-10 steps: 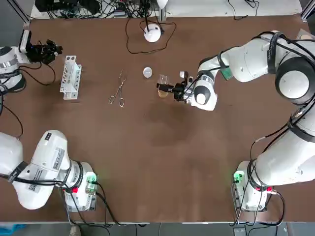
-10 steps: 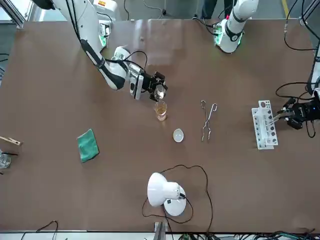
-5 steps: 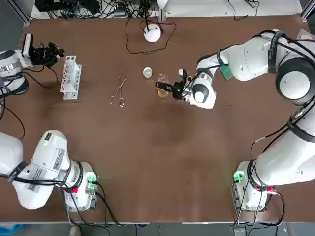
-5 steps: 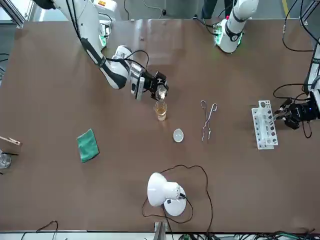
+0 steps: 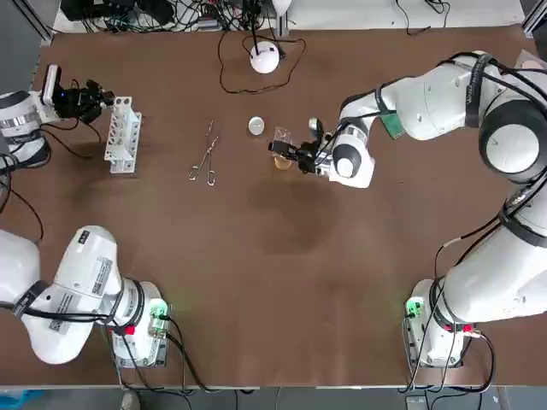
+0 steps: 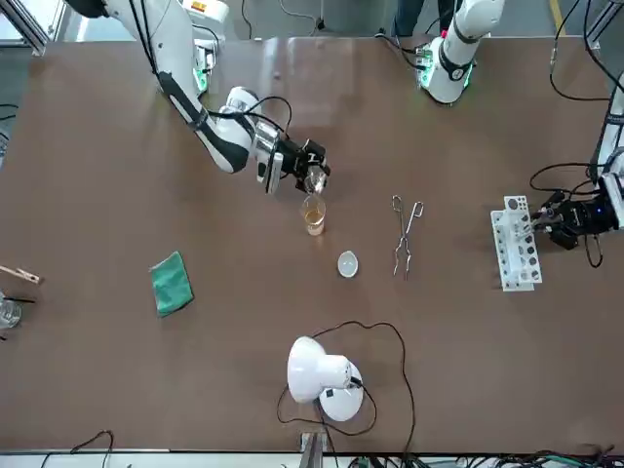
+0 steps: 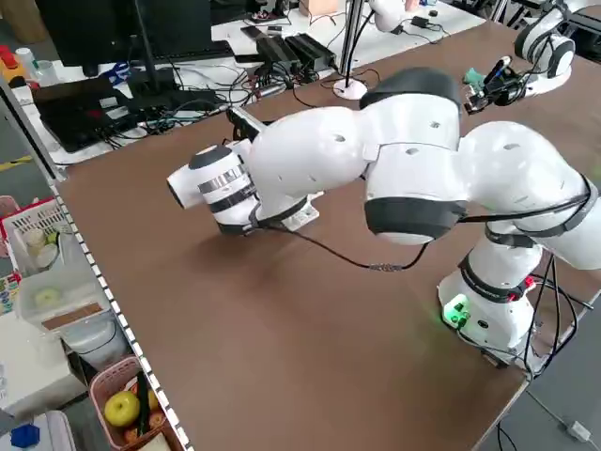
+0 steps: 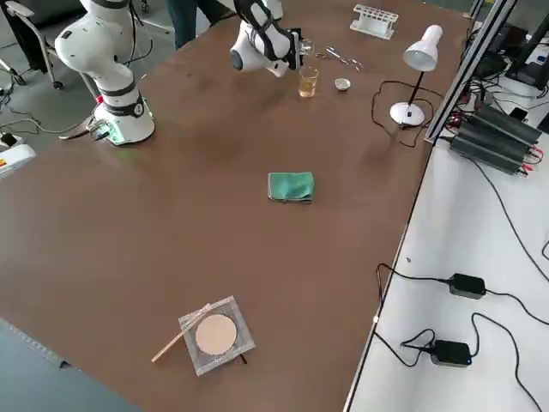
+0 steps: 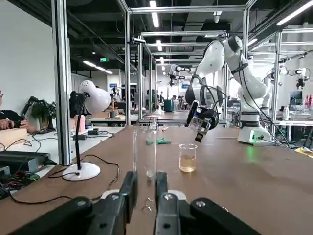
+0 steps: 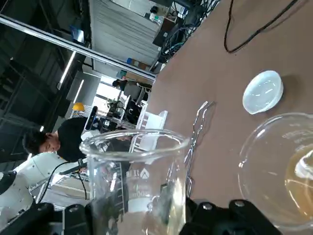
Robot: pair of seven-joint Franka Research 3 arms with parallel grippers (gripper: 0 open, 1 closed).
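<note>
At the right fingertips: right gripper (image 6: 306, 174) clamps a small beaker (image 10: 136, 164), seemingly tipped so its lip overhangs the glass below.
Under that lip: amber-filled beaker (image 6: 313, 214), upright on the table (image 5: 256, 282), sitting where any pour would land.
Left fingers: left gripper (image 9: 144, 182) pinches a test tube (image 9: 145, 149) upright, just beside the rack (image 5: 122, 134).
Between the arms: tongs (image 5: 205, 158), white dish (image 5: 256, 125).

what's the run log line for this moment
right gripper: shut on small beaker, raised close by amber-liquid beaker | left gripper: shut on test tube, beside tube rack
</note>
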